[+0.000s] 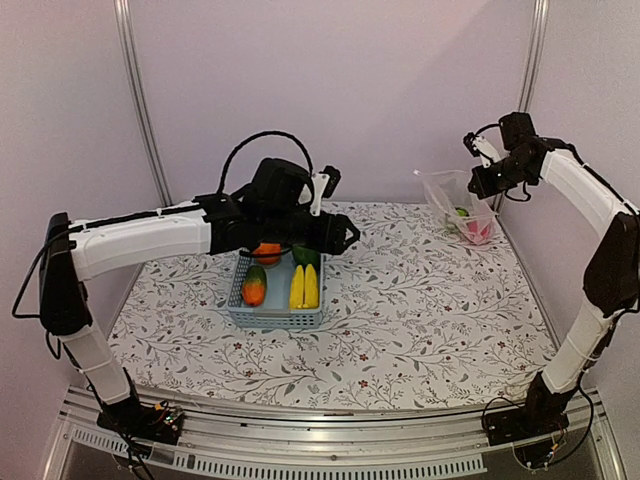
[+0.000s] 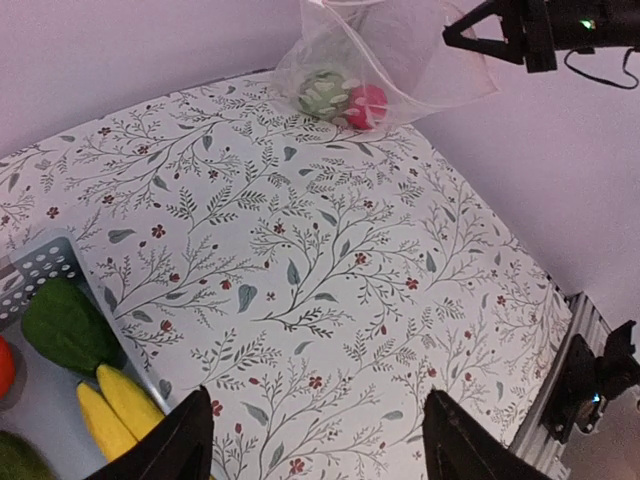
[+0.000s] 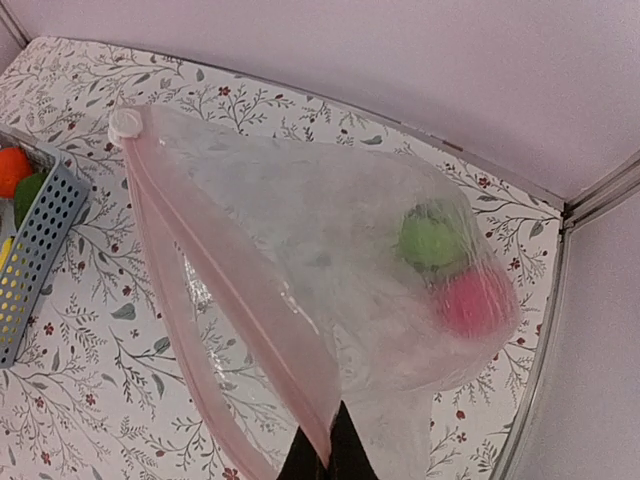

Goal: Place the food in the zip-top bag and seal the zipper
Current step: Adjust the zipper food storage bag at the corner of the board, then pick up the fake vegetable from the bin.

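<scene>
The clear zip-top bag (image 1: 452,196) hangs at the far right corner with its bottom on the cloth. My right gripper (image 3: 328,440) is shut on its mouth edge. The pink zipper (image 3: 215,290) gapes open, with a white slider (image 3: 126,124) at its far end. Inside lie a green piece (image 3: 430,240) and a red piece (image 3: 475,300) of food. More food lies in the blue basket (image 1: 275,318): yellow pieces (image 1: 304,287), an orange-green one (image 1: 254,285), an orange one (image 1: 268,252) and a green one (image 1: 306,255). My left gripper (image 1: 345,237) hangs open and empty over the basket's far right corner, above bare cloth (image 2: 318,440).
Pale walls close the table at the back and on the right, with metal posts (image 1: 140,110) in the corners. A metal rail (image 1: 330,440) runs along the near edge between both arm bases. Floral cloth (image 1: 420,310) lies between basket and bag.
</scene>
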